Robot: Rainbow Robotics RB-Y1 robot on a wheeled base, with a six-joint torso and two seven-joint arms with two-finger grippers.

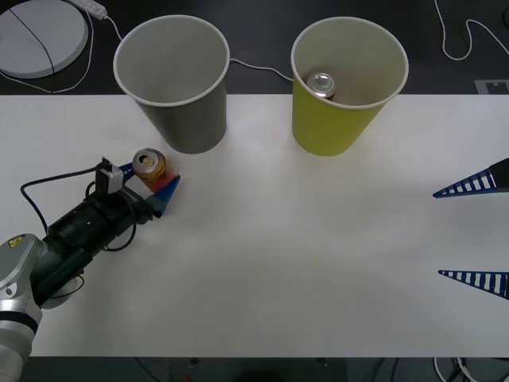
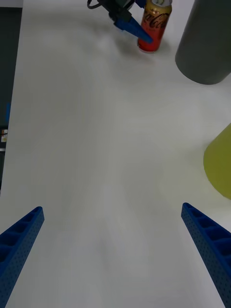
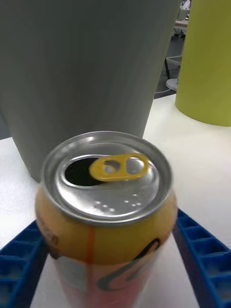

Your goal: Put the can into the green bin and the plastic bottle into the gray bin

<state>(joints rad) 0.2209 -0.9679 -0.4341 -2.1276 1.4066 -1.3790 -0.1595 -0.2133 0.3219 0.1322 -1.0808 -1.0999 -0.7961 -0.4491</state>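
Observation:
The can [image 1: 149, 165] [image 2: 155, 24] [image 3: 106, 192], red below and gold-orange above, stands upright on the white table just in front of the gray bin [image 1: 187, 119] [image 3: 86, 62]. My left gripper [image 1: 155, 177] [image 3: 108, 226] is closed on the can, with one blue finger on each side of the can's body. The green bin [image 1: 330, 123] [image 3: 207, 62] stands to the right of the gray one. My right gripper [image 1: 439, 234] [image 2: 111, 207] hangs open at the table's right edge, holding nothing. The plastic bottle is out of view.
A second can with a bright silver lid [image 1: 321, 83] lies inside the green bin. A white round disc [image 1: 40, 36] and loose cables [image 1: 469, 40] sit on the dark surface behind the table. Bare white tabletop [image 1: 302, 255] spans the middle.

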